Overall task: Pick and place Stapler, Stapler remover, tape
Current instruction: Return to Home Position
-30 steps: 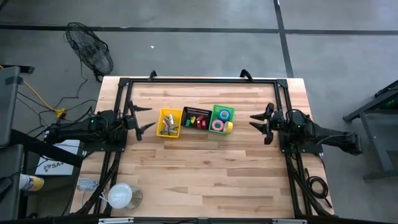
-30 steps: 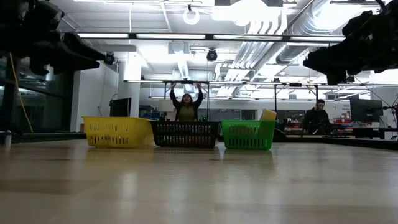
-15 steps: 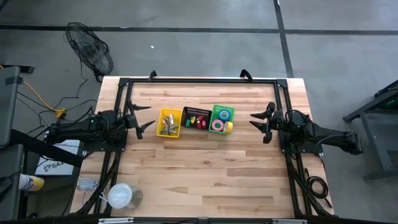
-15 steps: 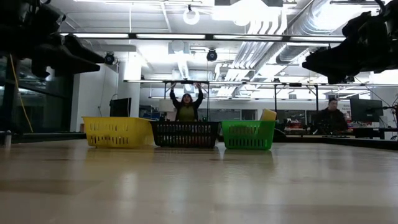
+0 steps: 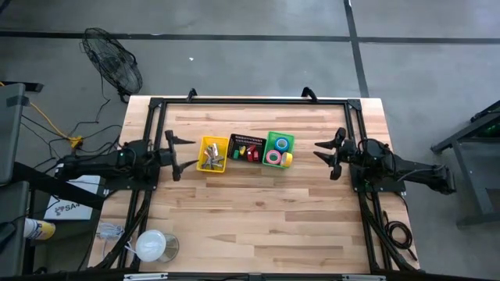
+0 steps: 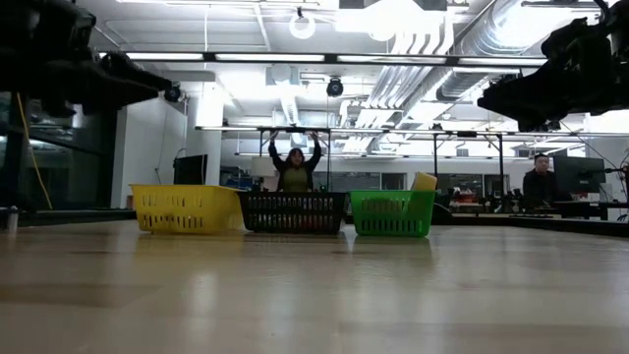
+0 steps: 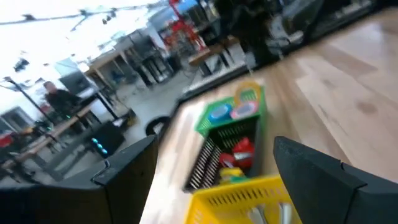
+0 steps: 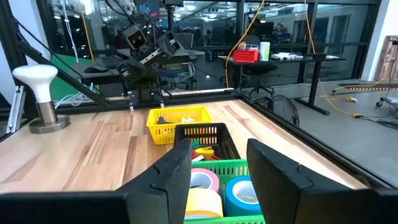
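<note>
The three bins stand in a tight row across the middle of the desk. The row's long axis runs straight from one claw to the other. The left claw hangs just beside the outer end of the yellow bin, its fingers spread wide and empty. The right claw hangs near the green bin but clear of it, only part open and empty. The tape lies in the green bin, dead ahead of the right claw, so that arm is much the nearer to it. There are pink, blue and yellow rolls, and the yellow one seems to lean at the wall facing that claw. The red stapler lies in the black bin, midway between the arms. The pale pieces in the yellow bin are probably the staple remover, though they are too small to be sure. Nothing of the task lies loose on the desk. The left claw is edging toward the yellow bin, while the right claw stays almost still.
</note>
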Robot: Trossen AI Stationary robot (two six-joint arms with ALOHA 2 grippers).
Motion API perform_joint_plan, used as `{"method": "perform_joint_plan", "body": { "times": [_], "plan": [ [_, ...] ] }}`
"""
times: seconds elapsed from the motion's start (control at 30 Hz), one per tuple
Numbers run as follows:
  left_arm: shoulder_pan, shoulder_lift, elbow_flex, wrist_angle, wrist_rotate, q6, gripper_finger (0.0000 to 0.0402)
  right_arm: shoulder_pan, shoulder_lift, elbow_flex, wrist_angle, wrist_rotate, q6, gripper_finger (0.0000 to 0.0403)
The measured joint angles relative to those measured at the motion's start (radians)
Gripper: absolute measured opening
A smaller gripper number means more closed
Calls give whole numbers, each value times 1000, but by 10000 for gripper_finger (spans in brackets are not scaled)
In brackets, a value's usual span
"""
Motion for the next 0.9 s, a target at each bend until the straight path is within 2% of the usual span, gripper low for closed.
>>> {"method": "perform_joint_plan", "body": {
  "times": [0.1, 0.3, 0.47, 0.9],
  "plan": [
    [0, 0, -12, 13, 39, -13, 315, 0, 3, 0, -4, -6, 27, 146],
    [0, 2, -52, 75, 224, -7, 315, 0, 3, 0, -3, -29, 74, 146],
    [0, 2, -53, 68, 208, -55, 315, 0, 3, 0, 0, -30, 54, 145],
    [0, 2, -56, 68, 208, -56, 315, 0, 3, -1, 3, -30, 50, 147]
  ]
}}
